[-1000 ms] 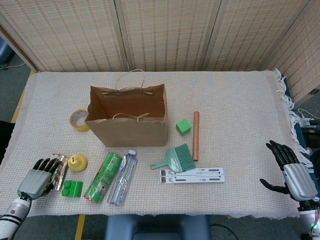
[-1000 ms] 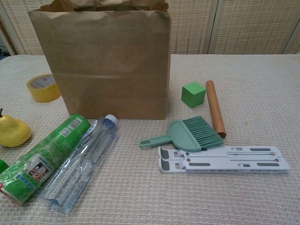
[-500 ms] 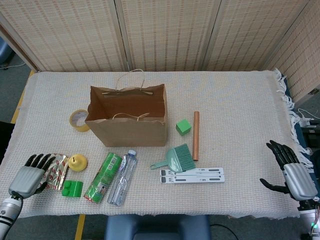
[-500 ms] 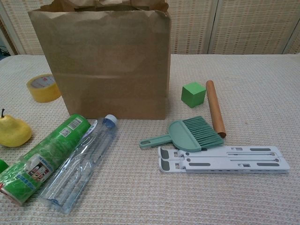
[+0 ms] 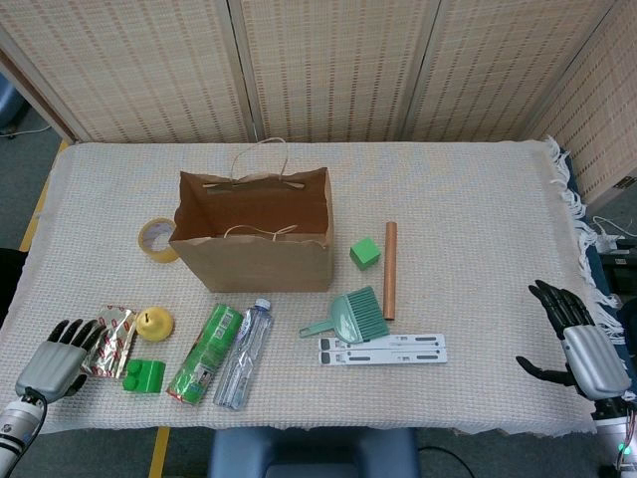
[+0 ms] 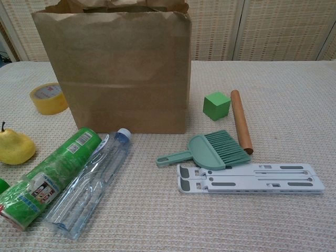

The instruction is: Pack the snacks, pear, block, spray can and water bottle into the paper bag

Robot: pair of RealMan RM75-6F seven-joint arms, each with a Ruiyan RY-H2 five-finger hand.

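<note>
- left hand [image 5: 48, 360] sits at the front-left corner of the tabletop [image 5: 478, 219], fingers spread, holding nothing, fingertips right at the foil snack pack [image 5: 109, 341] (can't tell if they touch)
- yellow pear [image 5: 154, 323] is just right of the snack pack, with a small green block [image 5: 144, 374] in front of it near the front edge
- tape roll [image 5: 156, 239] lies further back, against the left side of the paper bag [image 5: 254, 244]
- the bag stands upright and open, back of centre-left
- green spray can [image 5: 204, 353] and clear water bottle [image 5: 243, 354] lie side by side, touching, in front of the bag
- green cube [image 5: 365, 252] and a wooden rod [image 5: 390, 269] are right of the bag, a little apart
- dustpan brush [image 5: 350, 317] sits just behind a white folding stand [image 5: 383, 349]
- right hand [image 5: 582, 346] is at the front-right edge, open wide, empty
</note>
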